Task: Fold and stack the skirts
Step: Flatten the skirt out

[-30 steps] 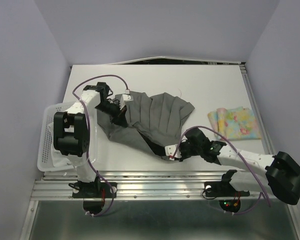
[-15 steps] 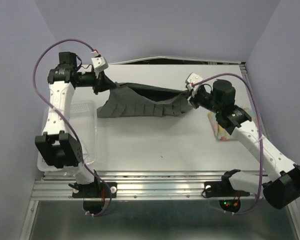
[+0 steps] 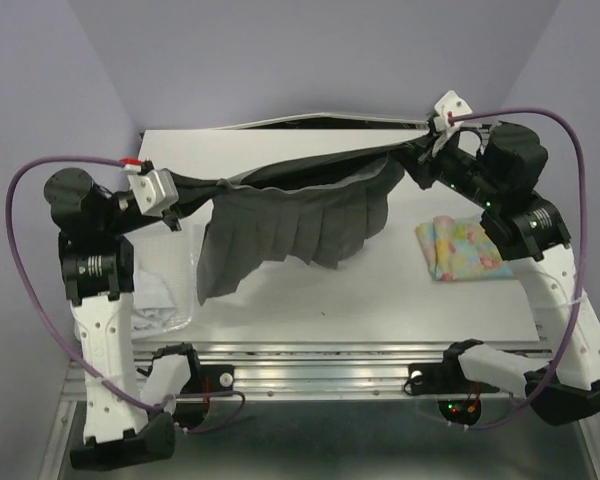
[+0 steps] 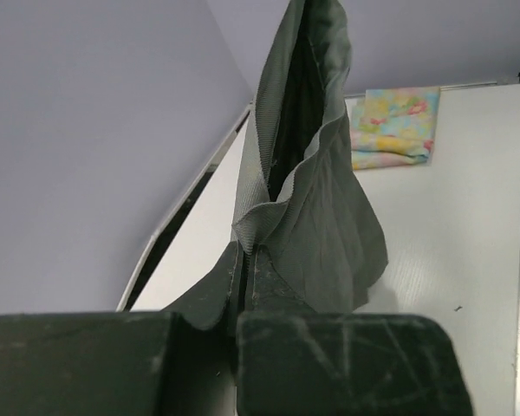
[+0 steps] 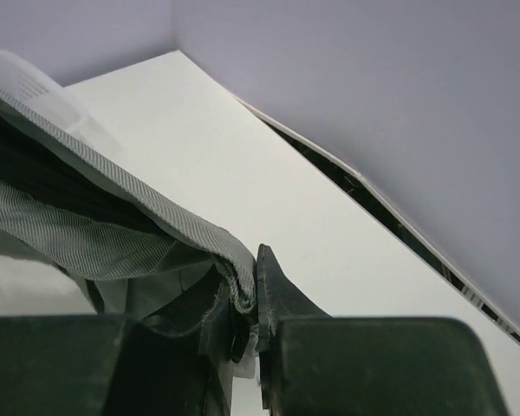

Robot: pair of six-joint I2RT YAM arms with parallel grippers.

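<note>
- The grey pleated skirt (image 3: 290, 215) is held in the air by its waistband, which is strung between the two tools above the surface (image 3: 380, 300). The hem hangs free. Whether its lower left corner touches the surface cannot be told.
- The left tool (image 3: 177, 195) is pressed together on one end of the band. In the left wrist view a bunched fold of cloth is pinched between the fingers.
- The right tool (image 3: 420, 160) is pinched on the other end. In the right wrist view only a thin edge of the band is caught.
- Risk: a slip at the right tool is judged likeliest, since little cloth is gripped there and the band is drawn nearly straight. If one end is dropped, the skirt would be left in a heap.
- Risk: the skirt hangs unevenly, lower on the left than on the right. If it is laid down like this, the pleats could be creased askew and the fold spoiled.
- Risk: the floral skirt (image 3: 467, 247) lies folded on the surface to the right. It could be covered or dragged if the grey cloth is lowered too far that way.
- Look: the cloth is dark grey, with pleats running from band to hem. A darker lining is seen inside the waist, and the opening gapes between the layers. The drape is judged heavy.
</note>
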